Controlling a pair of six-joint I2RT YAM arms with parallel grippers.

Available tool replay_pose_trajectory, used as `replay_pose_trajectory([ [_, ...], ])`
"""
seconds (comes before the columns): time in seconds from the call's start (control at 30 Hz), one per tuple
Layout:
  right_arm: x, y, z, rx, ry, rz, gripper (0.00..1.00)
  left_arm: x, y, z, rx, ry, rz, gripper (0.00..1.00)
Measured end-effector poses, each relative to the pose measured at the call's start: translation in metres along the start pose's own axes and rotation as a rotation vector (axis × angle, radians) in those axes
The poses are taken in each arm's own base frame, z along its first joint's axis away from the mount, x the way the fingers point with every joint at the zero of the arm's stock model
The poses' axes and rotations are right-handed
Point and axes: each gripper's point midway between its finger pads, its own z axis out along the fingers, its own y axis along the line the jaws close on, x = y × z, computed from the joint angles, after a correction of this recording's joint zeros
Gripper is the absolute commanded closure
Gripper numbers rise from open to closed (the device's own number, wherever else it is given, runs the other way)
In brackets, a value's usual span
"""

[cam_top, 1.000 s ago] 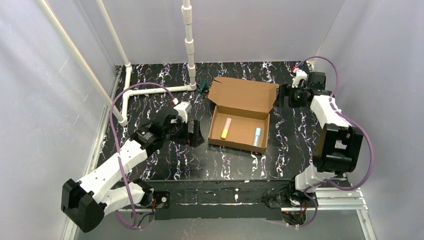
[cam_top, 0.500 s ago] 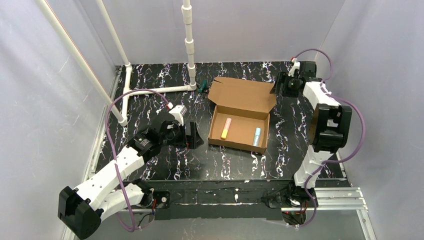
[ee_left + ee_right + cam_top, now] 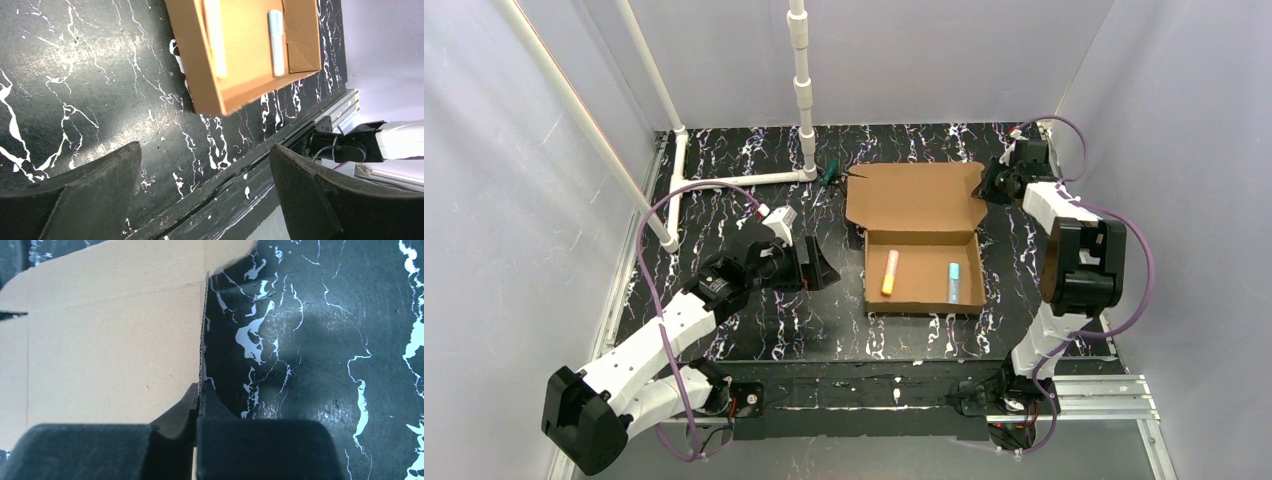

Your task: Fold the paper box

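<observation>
Cardboard lid of the paper box, on the desk, is pinched at its edge by the right hand; the left hand is held open nearby. The lid likely needs swinging over the tray.

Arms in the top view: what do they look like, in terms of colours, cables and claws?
The left arm and right arm share white link shells and bulky black joint housings. A purple cable loops along each, and a small white block sits at each wrist. The left claw and right claw are black, with thick matte wedge-shaped fingers.
</observation>
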Motion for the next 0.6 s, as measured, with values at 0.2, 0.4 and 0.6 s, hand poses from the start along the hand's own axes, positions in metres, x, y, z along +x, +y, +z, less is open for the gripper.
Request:
replay_pose_trajectory([
  [0.2, -0.018, 0.021, -0.037, -0.094, -0.147, -0.019, 0.99, -0.020, 0.002, 0.012, 0.000, -0.031, -0.029, 0.02],
  [0.4, -0.022, 0.041, -0.076, -0.211, -0.293, -0.056, 0.99, -0.065, 0.026, 0.043, 0.034, -0.101, -0.159, 0.02],
  [0.6, -0.010, 0.044, -0.088, -0.298, -0.335, -0.060, 0.99, -0.088, 0.036, 0.083, 0.046, -0.064, -0.187, 0.02],
])
